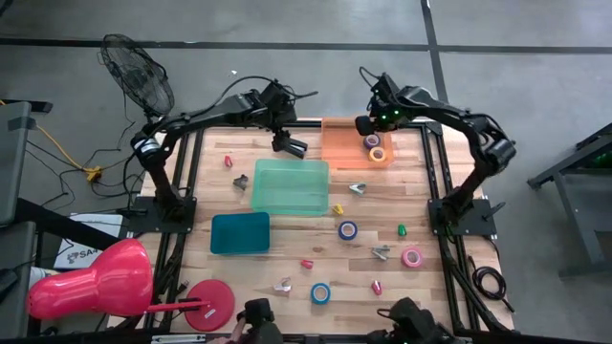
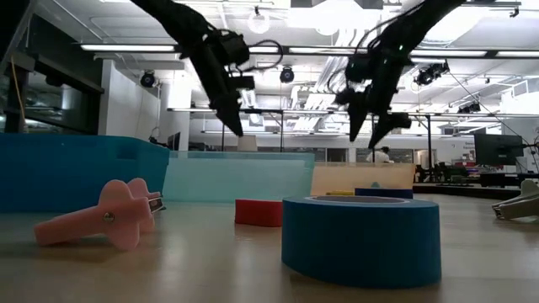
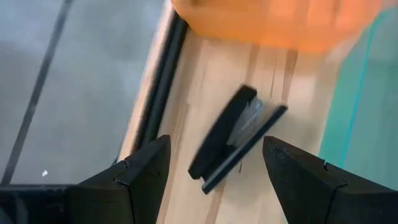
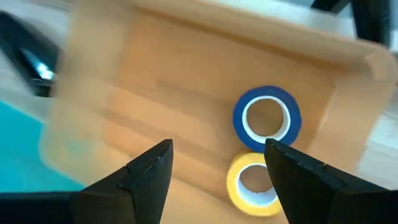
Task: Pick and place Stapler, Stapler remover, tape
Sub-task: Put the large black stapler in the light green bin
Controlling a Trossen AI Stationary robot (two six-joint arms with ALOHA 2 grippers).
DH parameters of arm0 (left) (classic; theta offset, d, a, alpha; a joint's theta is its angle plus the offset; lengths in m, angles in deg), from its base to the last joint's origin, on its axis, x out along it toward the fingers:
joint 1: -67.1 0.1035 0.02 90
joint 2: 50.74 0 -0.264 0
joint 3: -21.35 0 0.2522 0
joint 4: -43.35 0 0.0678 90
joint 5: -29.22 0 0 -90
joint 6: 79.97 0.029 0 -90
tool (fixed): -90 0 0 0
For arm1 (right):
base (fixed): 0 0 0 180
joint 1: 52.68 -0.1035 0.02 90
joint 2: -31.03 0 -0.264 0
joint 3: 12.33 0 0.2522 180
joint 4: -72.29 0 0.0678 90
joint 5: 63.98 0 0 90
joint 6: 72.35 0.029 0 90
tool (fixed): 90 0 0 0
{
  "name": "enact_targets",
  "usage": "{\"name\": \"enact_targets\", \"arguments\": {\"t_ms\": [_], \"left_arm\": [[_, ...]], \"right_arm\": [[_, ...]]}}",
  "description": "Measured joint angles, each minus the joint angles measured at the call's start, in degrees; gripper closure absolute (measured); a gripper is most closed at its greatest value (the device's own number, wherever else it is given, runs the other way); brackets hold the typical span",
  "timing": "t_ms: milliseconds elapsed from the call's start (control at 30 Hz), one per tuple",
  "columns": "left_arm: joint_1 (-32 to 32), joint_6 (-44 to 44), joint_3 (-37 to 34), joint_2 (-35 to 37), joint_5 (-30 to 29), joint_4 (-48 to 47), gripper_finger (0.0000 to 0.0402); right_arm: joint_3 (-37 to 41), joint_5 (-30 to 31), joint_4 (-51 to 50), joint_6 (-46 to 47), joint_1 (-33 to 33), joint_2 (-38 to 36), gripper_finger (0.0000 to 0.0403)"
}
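Two open, empty grippers: left gripper sits over the black stapler, right gripper above orange tray w/ two tape rolls. We reckon the stapler's stiff, hefty, smooth; we'd pinch mid-body across its narrow sides.

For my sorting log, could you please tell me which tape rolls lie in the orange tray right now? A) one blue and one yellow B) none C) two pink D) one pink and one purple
A: the right wrist view shows a blue roll and a yellow roll touching each other on the orange tray.
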State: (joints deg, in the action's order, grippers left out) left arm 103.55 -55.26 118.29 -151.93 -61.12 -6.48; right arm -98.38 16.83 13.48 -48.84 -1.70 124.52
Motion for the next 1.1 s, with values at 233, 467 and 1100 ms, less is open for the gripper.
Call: {"name": "enact_targets", "arguments": {"t_ms": [233,467,1100], "left_arm": [[0.69,4.98,0.1,-4.86,1.98,0.11,0.015],[1.48,9.99,5.23,-9.69,4.55,-2.94,0.015],[2.16,28.2,13.57,-18.14,6.41,-11.76,0.015]], "right_arm": [[0.0,-0.15,-2.37,-1.31,-0.15,-10.35,0.0158],[0.0,1.95,-4.32,-2.39,-1.83,-19.52,0.0158],[0.0,2.93,-7.24,-7.03,-6.05,-23.84,0.0158]]}}
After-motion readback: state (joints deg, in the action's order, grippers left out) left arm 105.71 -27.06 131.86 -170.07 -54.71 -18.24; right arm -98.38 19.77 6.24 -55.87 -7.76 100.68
